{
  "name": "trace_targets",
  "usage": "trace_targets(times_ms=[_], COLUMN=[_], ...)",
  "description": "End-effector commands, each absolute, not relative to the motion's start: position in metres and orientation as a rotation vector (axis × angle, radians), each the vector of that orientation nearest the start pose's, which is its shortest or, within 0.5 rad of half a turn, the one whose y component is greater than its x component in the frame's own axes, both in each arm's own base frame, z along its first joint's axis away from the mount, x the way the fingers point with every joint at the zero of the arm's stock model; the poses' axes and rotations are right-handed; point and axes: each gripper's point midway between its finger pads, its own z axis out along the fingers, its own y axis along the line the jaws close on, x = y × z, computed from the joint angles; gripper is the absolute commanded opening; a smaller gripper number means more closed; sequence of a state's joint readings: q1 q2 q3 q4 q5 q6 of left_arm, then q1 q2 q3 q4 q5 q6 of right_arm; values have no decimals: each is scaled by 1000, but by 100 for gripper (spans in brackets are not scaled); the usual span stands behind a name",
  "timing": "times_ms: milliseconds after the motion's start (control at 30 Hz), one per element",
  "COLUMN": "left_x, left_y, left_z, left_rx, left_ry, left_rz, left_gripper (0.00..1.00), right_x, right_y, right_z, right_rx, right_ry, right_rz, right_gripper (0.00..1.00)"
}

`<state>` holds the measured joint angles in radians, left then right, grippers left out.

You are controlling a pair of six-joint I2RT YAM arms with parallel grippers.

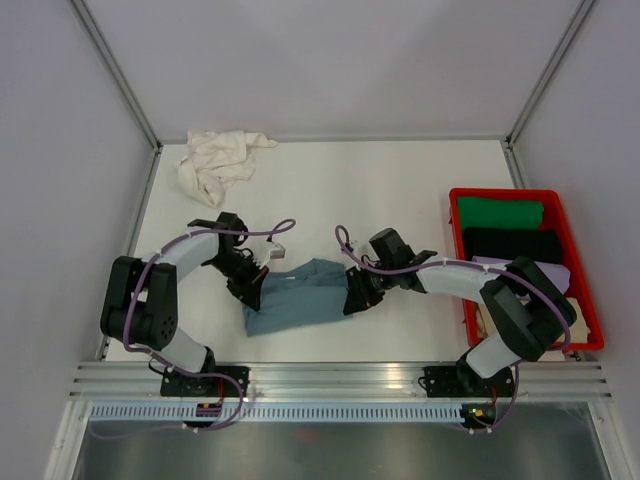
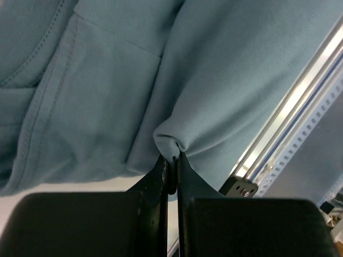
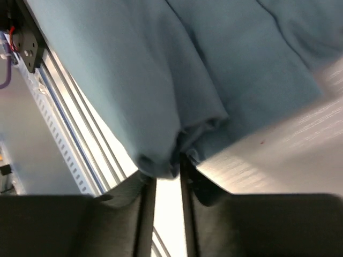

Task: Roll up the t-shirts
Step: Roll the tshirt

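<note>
A dusty blue-grey t-shirt (image 1: 300, 298) lies folded on the white table between my two arms. My left gripper (image 1: 252, 285) is at its left end. In the left wrist view that gripper (image 2: 172, 158) is shut on a small pinched fold of the blue cloth (image 2: 107, 96). My right gripper (image 1: 355, 300) is at the shirt's right end. In the right wrist view its jaws (image 3: 169, 166) stand a narrow gap apart, with a bunch of blue cloth (image 3: 161, 69) caught between the tips. A cream-white t-shirt (image 1: 215, 160) lies in a heap at the back left.
A red crate (image 1: 455, 250) stands at the right edge with a green roll (image 1: 500, 213) and a black roll (image 1: 510, 243) inside. An aluminium rail (image 1: 340, 380) runs along the near table edge. White walls enclose the table.
</note>
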<state>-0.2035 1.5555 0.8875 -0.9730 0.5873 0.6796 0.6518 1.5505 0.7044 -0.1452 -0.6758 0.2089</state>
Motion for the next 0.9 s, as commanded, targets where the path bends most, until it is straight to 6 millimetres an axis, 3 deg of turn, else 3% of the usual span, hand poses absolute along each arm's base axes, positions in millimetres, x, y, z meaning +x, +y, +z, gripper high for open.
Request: trace_targets(times_ms=[0,167,267,300,400,467,500,567,600,633,667,767,867], left_x=[177,179,181,182,188,186,180,176,174,173,170,176,181], left_y=[-89,-87,-90,-91,-87,-82,-80,-76,-77,-78,-80,-80,-77], left_z=[29,31,38,41,54,60,57,50,48,46,42,37,34], left_rx=[1325,1355,1340,1317,1229,1194,1189,1160,1151,1142,1135,1122,1114], left_ry=[2727,2692,2652,2657,2650,2639,2653,2709,2730,2740,2758,2758,2774], left_rz=[-712,-686,-683,-676,-613,-558,-557,-538,-554,-568,-601,-586,-549], left_gripper=[2,2,2,2,2,2,2,2,2,2,2,2,2], right_x=[182,202,215,218,218,217,209,196,181,183,172,177,192], right_y=[280,265,258,258,265,279,299,321,337,352,361,377,385], right_z=[49,72,105,121,137,145,149,154,149,159,150,156,133], right_rx=[-816,-823,-778,-768,-733,-731,-784,-826,-845,-832,-830,-788,-761], right_ry=[2501,2459,2379,2332,2277,2226,2158,2107,2117,2046,2066,1991,2055], right_rz=[1150,944,854,855,877,920,983,1072,1138,1188,1226,1275,1208], right_gripper=[31,39,41,41,31,24,19,16,13,12,11,9,6])
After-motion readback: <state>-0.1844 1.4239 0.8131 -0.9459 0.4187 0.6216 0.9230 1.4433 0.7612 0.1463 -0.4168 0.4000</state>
